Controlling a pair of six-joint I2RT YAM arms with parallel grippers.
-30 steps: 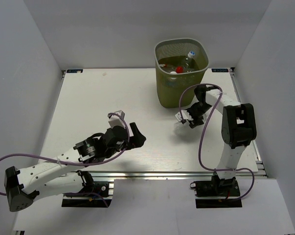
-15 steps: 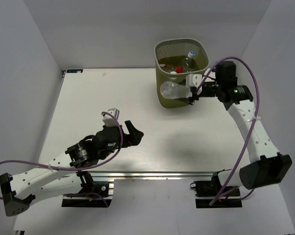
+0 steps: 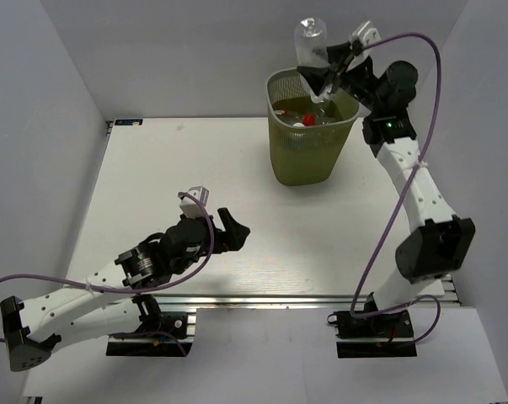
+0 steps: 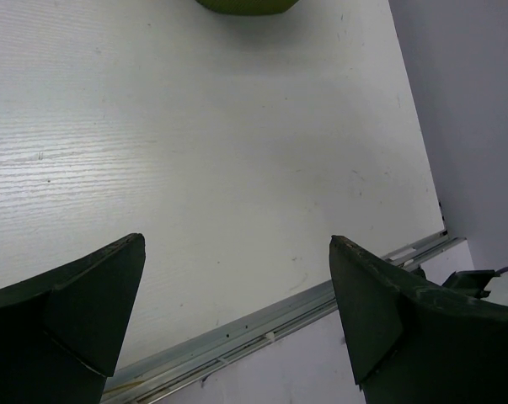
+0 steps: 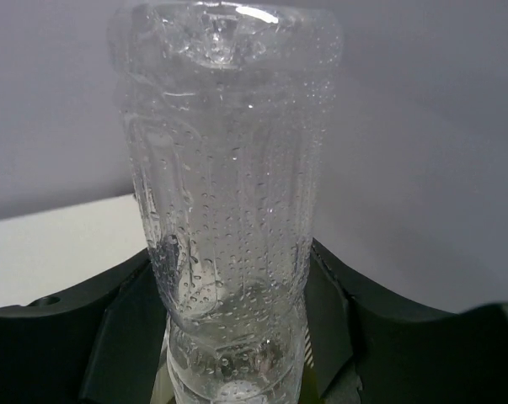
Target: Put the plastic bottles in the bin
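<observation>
Woodgrain white table [image 3: 195, 168]; perforated olive bin [image 3: 308, 160]; ribbed, droplet-beaded clear bottle [image 5: 224, 210].

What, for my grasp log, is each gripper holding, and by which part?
Right gripper: clear bottle, by the neck end of its body, base up. Left gripper: nothing.

a robotics lab cell: white panels [image 3: 60, 76] enclose a table [image 3: 195, 168] edged with aluminium rail [image 3: 279, 300].

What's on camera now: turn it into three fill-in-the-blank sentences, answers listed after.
The right gripper holds a clear bottle ____ the bin.
The left gripper has its jaws ____, gripping nothing.
The held bottle's base points ____.
Missing words: above; open; up.
</observation>
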